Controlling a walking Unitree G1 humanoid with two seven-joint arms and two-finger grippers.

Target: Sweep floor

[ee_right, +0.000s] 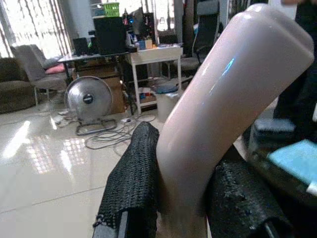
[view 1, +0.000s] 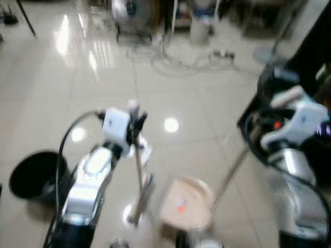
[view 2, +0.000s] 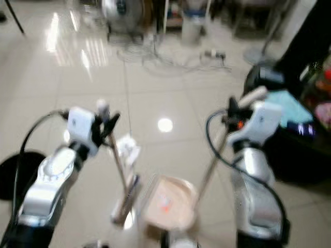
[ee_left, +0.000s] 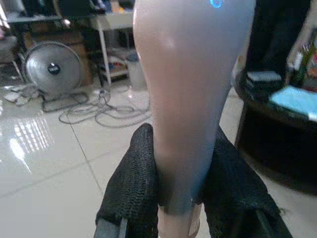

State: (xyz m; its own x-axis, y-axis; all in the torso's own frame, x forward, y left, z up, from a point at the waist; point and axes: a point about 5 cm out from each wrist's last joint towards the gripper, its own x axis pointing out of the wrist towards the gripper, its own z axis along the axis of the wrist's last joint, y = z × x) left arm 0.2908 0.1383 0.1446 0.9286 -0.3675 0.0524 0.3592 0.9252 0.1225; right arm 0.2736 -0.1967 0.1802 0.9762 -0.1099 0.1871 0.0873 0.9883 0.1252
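Two grippers work: left gripper (view 1: 135, 124) clenches the broom handle (ee_left: 190, 99), right gripper (view 2: 234, 114) grasps the dustpan handle (ee_right: 223, 99). Dustpan (view 1: 186, 204) rests on the tiled floor (view 1: 196, 93). Mid-sweep; next, brushing debris panward.

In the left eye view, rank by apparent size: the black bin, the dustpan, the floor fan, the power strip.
1. Black bin and dustpan: alike, both near, unranked.
3. Floor fan, cropped and farther off.
4. Power strip.
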